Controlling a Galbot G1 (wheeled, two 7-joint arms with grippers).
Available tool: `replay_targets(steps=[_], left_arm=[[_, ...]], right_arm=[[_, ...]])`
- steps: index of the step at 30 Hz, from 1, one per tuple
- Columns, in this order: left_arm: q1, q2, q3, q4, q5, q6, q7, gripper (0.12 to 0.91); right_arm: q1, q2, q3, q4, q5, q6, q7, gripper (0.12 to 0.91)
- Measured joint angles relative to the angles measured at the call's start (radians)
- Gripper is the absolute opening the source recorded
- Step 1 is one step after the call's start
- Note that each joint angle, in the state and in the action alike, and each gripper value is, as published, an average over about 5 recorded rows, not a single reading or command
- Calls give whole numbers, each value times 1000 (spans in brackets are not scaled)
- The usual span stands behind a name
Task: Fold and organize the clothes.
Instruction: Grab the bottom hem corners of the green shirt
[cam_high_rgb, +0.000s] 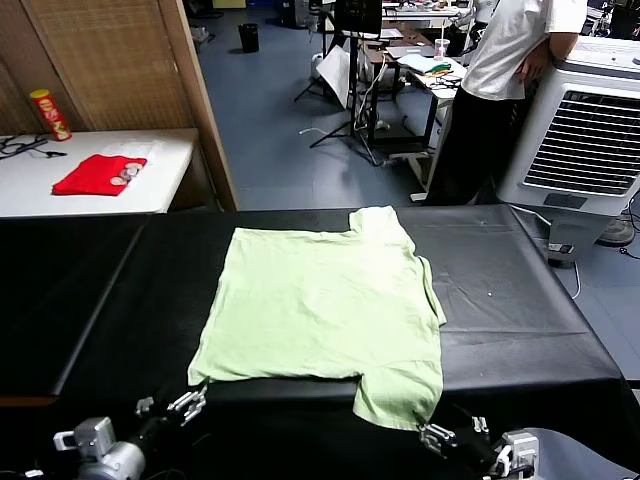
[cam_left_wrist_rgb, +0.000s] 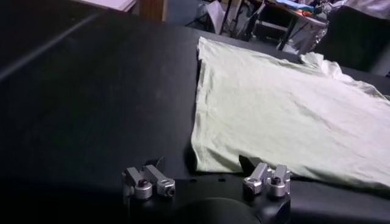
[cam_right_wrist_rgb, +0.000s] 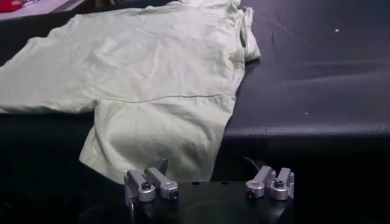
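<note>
Black table (cam_high_rgb: 520, 300): green T-shirt (cam_high_rgb: 320, 300) flat, no readable print; hands apart.

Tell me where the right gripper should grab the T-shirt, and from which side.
Probably the sleeve hanging over the table's near edge. It droops free of the surface, so a finger can get behind the cloth. Come from the robot's side, low; the right gripper is open just below it. The rest of the T-shirt lies flat.

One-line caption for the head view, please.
Pale green T-shirt spread flat on black table, one sleeve overhanging the near edge; left claw and right claw open below it.
</note>
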Motion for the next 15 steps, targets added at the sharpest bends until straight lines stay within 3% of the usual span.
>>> replay_targets(steps=[6, 11, 15], left_arm=[[-5, -4, 1, 3, 2, 3, -4, 798], [-8, -3, 3, 11, 4, 3, -3, 776], [-18, -4, 7, 24, 7, -1, -1, 612]], right_arm=[[9, 9, -16, -11, -13, 2, 1, 640], [13, 17, -26, -21, -22, 5, 4, 459], [13, 19, -27, -23, -23, 6, 4, 281]])
